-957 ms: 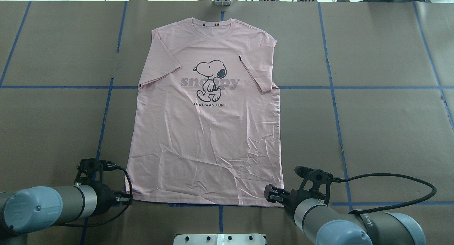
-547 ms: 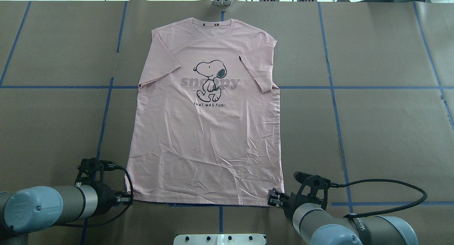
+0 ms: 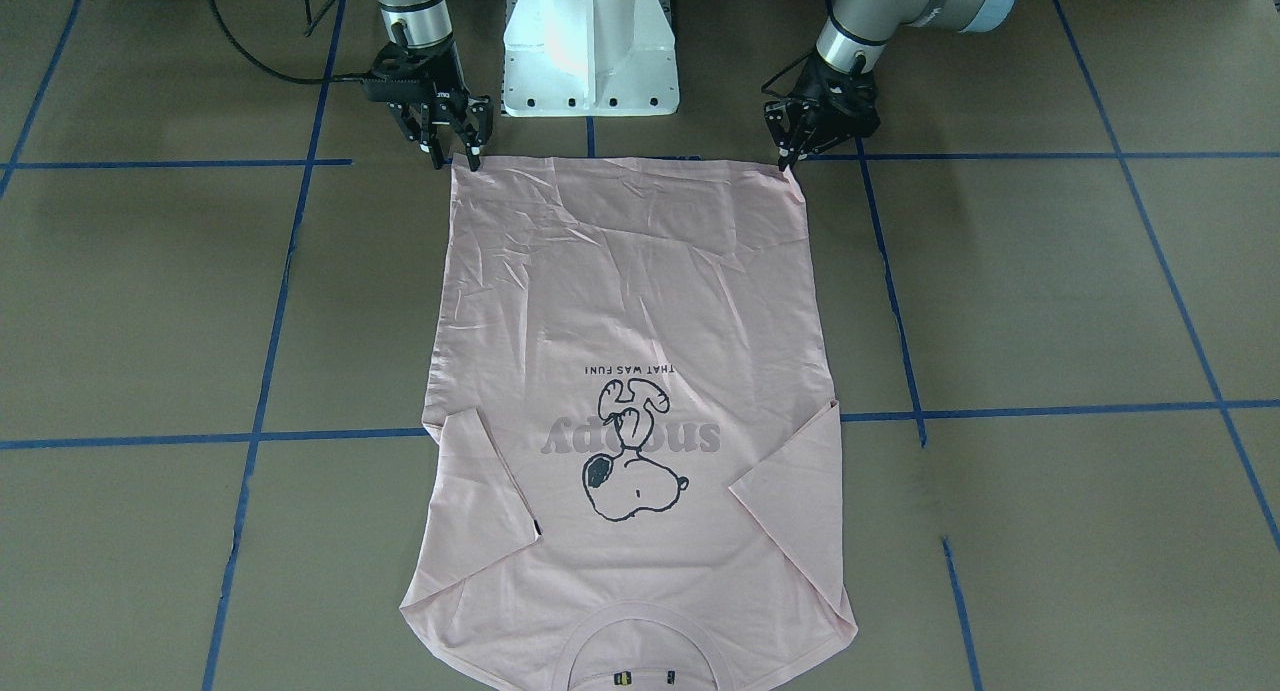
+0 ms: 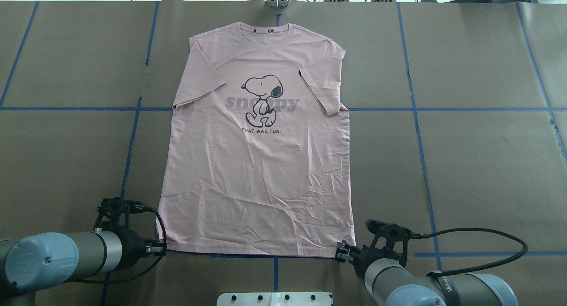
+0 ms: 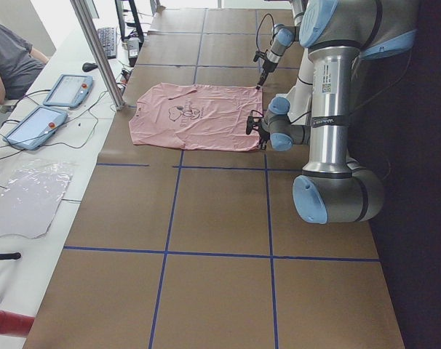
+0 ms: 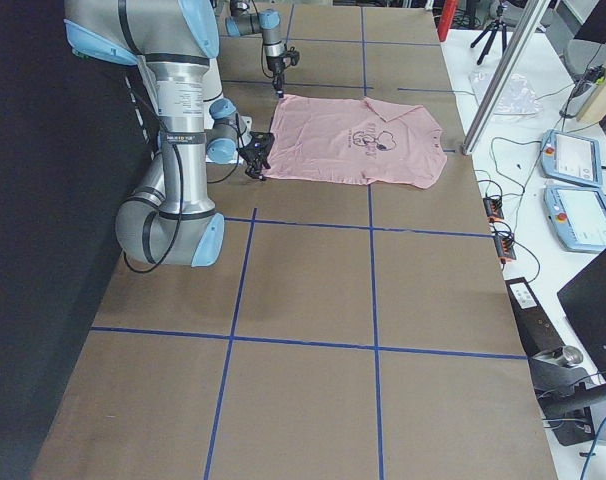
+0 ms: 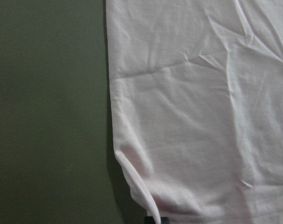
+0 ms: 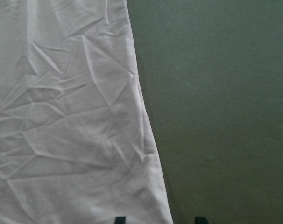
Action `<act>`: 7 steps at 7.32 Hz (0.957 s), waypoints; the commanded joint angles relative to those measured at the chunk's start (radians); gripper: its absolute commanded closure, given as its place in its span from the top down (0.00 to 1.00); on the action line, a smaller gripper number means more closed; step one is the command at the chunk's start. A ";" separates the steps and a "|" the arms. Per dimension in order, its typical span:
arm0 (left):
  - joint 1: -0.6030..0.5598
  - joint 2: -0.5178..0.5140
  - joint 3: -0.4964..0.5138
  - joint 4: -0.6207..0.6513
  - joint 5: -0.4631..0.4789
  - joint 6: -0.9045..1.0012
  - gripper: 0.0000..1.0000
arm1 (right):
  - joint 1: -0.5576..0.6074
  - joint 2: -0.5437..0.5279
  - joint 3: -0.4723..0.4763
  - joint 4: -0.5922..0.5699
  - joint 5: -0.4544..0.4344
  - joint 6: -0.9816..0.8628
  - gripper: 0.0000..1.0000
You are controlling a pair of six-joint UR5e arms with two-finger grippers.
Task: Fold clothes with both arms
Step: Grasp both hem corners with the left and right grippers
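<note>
While the pink T-shirt (image 4: pixel 257 164) lies flat and face up in the middle of the brown table (image 4: pixel 478 164), both arms reach its bottom hem, which is the edge nearest the robot. The ribbed collar (image 4: pixel 268 31) points toward the table's far side, and the cartoon dog print (image 4: pixel 263 98) sits across the chest over grey "snoopy" lettering. The lower part of the shirt is creased.

The left claw (image 4: pixel 160 249) sits at the hem's left corner. In the front-facing view its fingers come together to a narrow point on that corner, and the left wrist view shows the fabric curled up there against a dark fingertip (image 7: pixel 153 219), so it appears pinched on the cloth.

The right claw (image 4: pixel 340 252) is at the hem's right corner with its jaws spread wide. In the right wrist view one fingertip (image 8: pixel 119 219) is over the fabric and the other over bare table, so they straddle the shirt's side edge.

A white pedestal base (image 3: pixel 590 41) stands between the arms, just behind the hem.
</note>
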 commanded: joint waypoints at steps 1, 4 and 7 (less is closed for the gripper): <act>0.000 0.001 -0.001 -0.002 0.000 0.000 0.00 | -0.009 0.003 -0.001 0.000 -0.008 0.002 0.35; 0.000 0.001 -0.001 -0.004 0.001 0.000 0.00 | -0.023 0.003 -0.001 0.000 -0.023 0.058 0.00; -0.008 0.013 -0.092 0.013 -0.009 0.009 0.00 | -0.006 -0.025 0.098 -0.008 -0.017 0.044 0.00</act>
